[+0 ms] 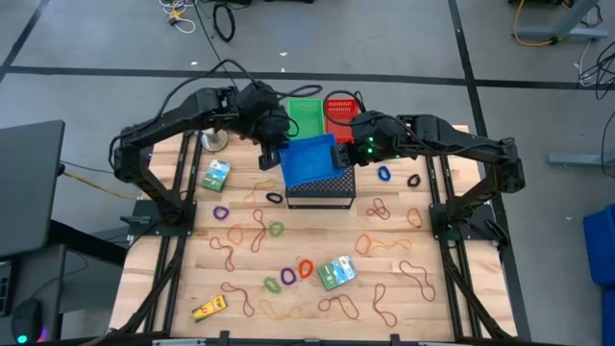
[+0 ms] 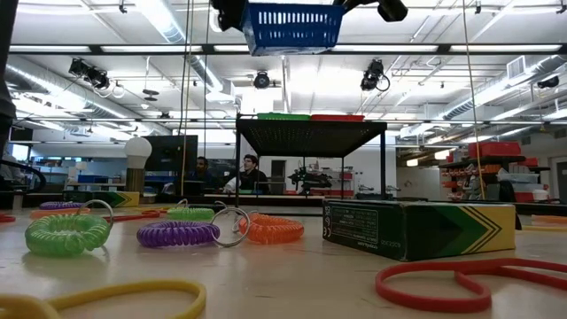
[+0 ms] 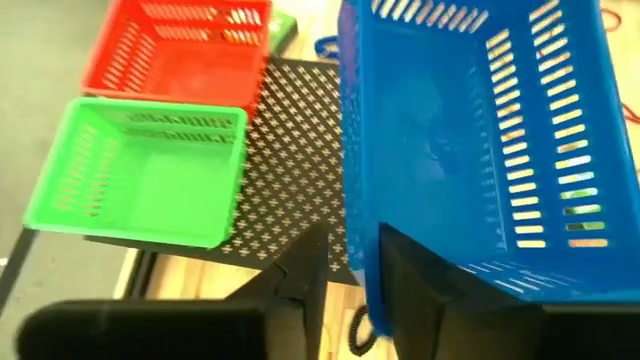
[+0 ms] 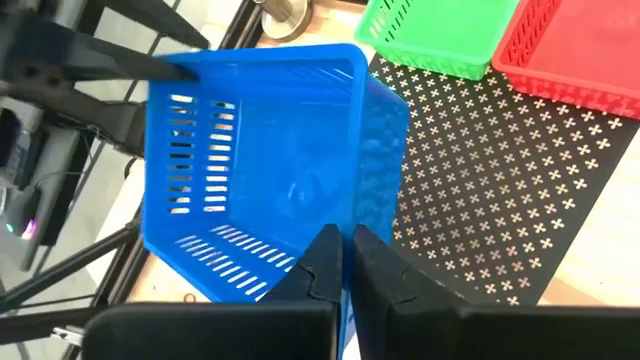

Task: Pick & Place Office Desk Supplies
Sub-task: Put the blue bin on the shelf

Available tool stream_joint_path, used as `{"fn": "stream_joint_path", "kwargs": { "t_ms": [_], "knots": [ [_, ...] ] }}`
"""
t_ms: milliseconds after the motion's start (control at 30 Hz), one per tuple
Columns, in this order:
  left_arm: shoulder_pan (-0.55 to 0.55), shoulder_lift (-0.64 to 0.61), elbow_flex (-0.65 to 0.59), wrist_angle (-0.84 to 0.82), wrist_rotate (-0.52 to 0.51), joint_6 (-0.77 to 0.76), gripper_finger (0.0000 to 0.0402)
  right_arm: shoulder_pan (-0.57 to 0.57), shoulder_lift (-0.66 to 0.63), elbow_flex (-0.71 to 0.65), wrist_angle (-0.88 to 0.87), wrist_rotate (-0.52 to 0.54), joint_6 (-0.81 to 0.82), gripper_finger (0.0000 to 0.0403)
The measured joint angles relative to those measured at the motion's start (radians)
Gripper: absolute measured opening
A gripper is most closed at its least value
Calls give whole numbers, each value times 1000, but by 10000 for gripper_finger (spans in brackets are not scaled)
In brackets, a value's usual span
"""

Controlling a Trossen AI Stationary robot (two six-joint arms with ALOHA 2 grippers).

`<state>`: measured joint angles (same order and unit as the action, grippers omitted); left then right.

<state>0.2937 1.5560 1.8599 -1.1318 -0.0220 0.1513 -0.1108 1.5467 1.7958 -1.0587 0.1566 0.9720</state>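
A blue slotted basket (image 1: 309, 159) hangs in the air over the black mesh box (image 1: 320, 189), seen high up in the low view (image 2: 292, 27). My right gripper (image 4: 345, 245) is shut on its right wall. My left gripper (image 3: 352, 250) is open at its left wall, one finger (image 3: 410, 285) inside the basket and one finger (image 3: 300, 285) outside. Green (image 1: 306, 115) and red (image 1: 341, 113) baskets rest on the mesh box's top. Rubber bands (image 1: 258, 231), coiled rings (image 1: 306, 268), green boxes (image 1: 336, 272) and a yellow item (image 1: 209, 308) lie on the table. My right gripper pinches the blue basket's wall at its rim (image 4: 352, 222) between its two fingers, one inside and one outside, slanting down from the table's right. The basket hangs clear of the mesh box, tilted. My left gripper straddles the opposite rim (image 3: 355, 200); whether a finger still touches it, I cannot tell.
The mesh box (image 2: 310, 124) stands on thin legs at the table's far middle. A second green box (image 1: 217, 175) lies at the left. A round metal object (image 1: 213, 141) sits at the far left. Bands and rings are scattered over the near half of the wooden table (image 1: 432, 317).
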Motion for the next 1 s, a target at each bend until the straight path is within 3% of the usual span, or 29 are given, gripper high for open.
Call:
{"fn": "stream_joint_path", "kwargs": {
  "t_ms": [233,467,600,800,1000],
  "knots": [
    [32,-70,0,-6,30,-2,137,1,-1,0,-13,-7,8,7],
    [72,-136,0,-7,49,20,146,1,-1,0,-18,1,19,7],
    [111,-189,-30,22,152,43,141,1,-2,-7,-34,4,41,7],
    [184,-352,-322,261,336,30,107,1,-9,-105,-18,-1,119,7],
    [194,-528,-667,580,365,-70,69,-7,-23,-186,30,-4,178,7]
  ]
}}
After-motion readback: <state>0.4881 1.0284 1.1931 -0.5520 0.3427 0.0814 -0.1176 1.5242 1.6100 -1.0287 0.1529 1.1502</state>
